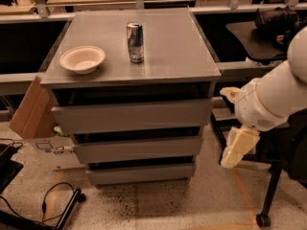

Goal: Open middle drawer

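The grey cabinet (139,71) has three handleless drawers. The middle drawer (136,149) is the shallow grey front between the taller top drawer (132,115) and the lowest drawer (141,173). Its front sits in line with the others, with a dark gap above it. My gripper (237,147) is a cream-coloured piece hanging from the white arm (273,99). It is to the right of the cabinet, at the height of the middle drawer, and apart from it.
A cream bowl (82,58) and a drink can (135,42) stand on the cabinet top. A cardboard box (31,109) leans at the left. Cables (53,200) lie on the floor at the left. An office chair's base (268,195) stands at the right.
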Robot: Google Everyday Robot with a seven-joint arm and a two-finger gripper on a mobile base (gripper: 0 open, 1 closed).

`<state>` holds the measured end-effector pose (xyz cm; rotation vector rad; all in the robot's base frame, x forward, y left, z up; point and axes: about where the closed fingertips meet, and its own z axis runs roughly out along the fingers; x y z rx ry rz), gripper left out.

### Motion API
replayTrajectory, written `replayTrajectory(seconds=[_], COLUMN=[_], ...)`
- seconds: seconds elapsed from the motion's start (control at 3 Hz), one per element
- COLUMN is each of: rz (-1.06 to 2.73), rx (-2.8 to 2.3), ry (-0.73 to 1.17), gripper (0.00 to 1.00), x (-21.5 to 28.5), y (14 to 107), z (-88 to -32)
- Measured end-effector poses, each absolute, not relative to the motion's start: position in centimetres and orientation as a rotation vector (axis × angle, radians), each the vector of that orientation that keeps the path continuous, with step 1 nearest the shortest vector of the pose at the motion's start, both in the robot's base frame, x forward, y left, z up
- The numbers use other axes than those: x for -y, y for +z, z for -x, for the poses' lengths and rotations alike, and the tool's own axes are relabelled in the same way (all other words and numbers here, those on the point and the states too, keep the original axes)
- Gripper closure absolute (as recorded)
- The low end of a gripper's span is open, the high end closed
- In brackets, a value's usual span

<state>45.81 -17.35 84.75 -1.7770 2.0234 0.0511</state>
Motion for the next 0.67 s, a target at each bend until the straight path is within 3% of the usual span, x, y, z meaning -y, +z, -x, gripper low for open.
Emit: replayTrajectory(seconds=[0.67], rz=[1.698], rx=[-2.055], ry=[0.045], gripper=[0.0], x=[15.1], y=[71.7], z=[-49.3])
